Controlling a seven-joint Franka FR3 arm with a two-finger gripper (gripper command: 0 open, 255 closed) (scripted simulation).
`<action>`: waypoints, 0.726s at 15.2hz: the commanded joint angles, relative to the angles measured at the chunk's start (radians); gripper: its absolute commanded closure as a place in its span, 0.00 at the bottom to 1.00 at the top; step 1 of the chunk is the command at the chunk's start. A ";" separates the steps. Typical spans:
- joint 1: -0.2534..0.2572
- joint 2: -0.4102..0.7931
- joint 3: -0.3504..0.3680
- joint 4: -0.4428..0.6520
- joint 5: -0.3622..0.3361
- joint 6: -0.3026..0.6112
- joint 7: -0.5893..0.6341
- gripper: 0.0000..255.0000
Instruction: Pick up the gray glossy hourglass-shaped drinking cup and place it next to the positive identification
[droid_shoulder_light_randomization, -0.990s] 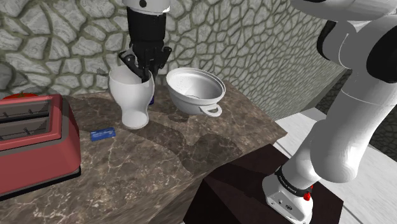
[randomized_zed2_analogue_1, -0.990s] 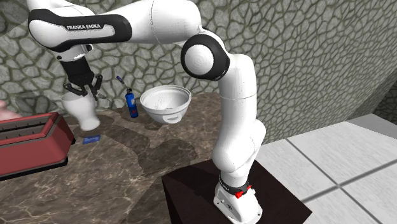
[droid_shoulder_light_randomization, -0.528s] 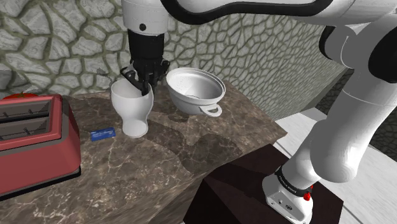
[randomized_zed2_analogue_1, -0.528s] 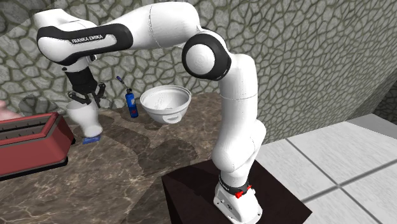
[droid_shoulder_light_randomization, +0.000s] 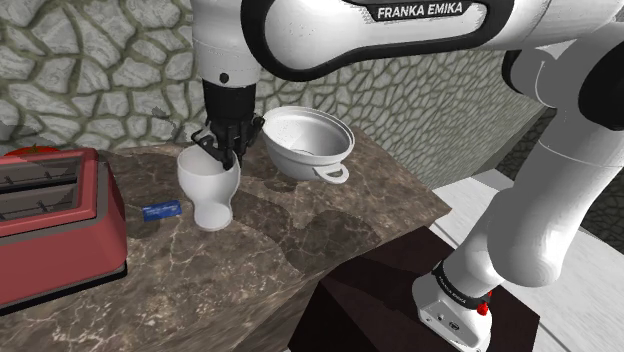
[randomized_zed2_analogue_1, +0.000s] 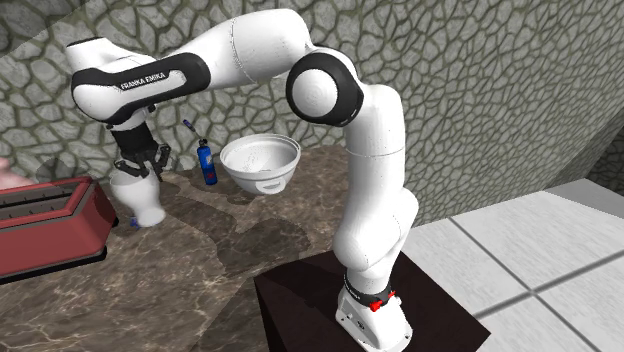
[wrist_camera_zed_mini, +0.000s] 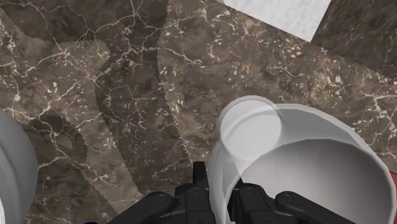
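hand (droid_shoulder_light_randomization: 222, 152) and white cup (droid_shoulder_light_randomization: 209, 188) lower than before, near blue card (droid_shoulder_light_randomization: 160, 211)

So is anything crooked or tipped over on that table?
Only the whitish glossy hourglass-shaped cup: it seems to lean a little beside the small blue card, since the black fingers pinch its rim. Nothing looks spilled or broken.

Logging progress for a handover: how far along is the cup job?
Done: the gripper is shut on the rim of the white cup, one finger inside, one outside. In hand: the cup is upright right beside the small blue card on the dark veined counter; whether its base touches I cannot tell. Left: set it down if needed, open the fingers, pull away.
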 joint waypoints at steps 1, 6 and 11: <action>-0.001 0.003 -0.001 -0.024 -0.002 0.027 0.002 1.00; -0.002 0.013 -0.004 -0.079 -0.010 0.090 0.010 1.00; -0.001 0.029 -0.007 -0.128 -0.022 0.152 0.020 1.00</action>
